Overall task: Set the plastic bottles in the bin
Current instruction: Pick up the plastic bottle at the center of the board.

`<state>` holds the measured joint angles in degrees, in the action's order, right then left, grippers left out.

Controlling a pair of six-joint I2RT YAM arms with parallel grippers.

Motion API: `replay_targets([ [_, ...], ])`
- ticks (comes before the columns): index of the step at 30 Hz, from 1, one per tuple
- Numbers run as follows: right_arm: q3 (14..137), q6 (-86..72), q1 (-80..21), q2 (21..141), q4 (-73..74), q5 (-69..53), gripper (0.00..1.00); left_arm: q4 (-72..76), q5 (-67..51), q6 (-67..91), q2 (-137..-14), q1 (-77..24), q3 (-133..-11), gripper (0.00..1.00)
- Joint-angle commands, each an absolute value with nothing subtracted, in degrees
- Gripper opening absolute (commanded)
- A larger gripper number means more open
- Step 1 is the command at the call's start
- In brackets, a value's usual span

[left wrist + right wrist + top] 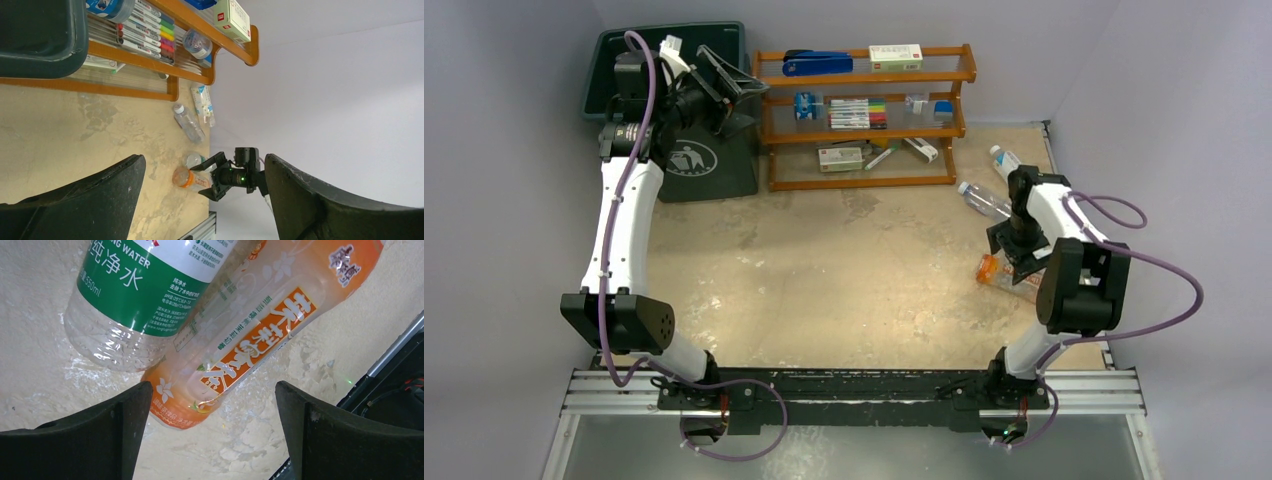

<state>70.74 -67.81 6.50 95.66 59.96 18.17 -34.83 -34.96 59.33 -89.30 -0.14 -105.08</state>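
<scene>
The dark green bin (719,172) stands at the far left; its corner also shows in the left wrist view (40,47). My left gripper (736,97) is open and empty, held high by the bin's right side. My right gripper (1014,255) is open and low over an orange-labelled bottle (994,270), which lies flat beside a clear bottle with a green label (140,295). In the right wrist view the orange bottle (250,330) lies just ahead of the open fingers (212,440). Two more clear bottles (984,200) (1004,160) lie at the far right.
An orange-brown wooden rack (864,120) with markers, a stapler and small boxes stands to the right of the bin. Grey walls close in the table on the left, back and right. A metal rail (854,390) runs along the near edge.
</scene>
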Motion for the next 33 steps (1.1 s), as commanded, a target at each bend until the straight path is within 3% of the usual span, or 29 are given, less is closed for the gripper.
replay_targets([
  [1,69.9,-69.4,6.7,96.7,59.1,19.7,0.95,-32.2,-35.6,57.9,-87.9,-0.4,-104.6,0.88],
  [9,68.6,-68.7,6.6,99.2,55.5,19.1,0.91,-32.9,-35.2,57.7,-88.0,-0.5,-104.5,0.89],
  [21,64.8,-67.8,2.8,99.5,51.5,14.9,0.76,-33.9,-34.7,57.2,-88.3,-0.5,-104.4,0.89],
  [26,64.9,-69.2,-2.2,100.3,51.3,12.9,0.68,-34.7,-34.5,56.9,-88.4,-0.5,-105.0,0.89],
  [33,67.3,-69.3,-9.7,101.9,50.8,10.1,0.46,-35.2,-34.4,56.8,-88.1,-0.6,-105.1,0.89],
])
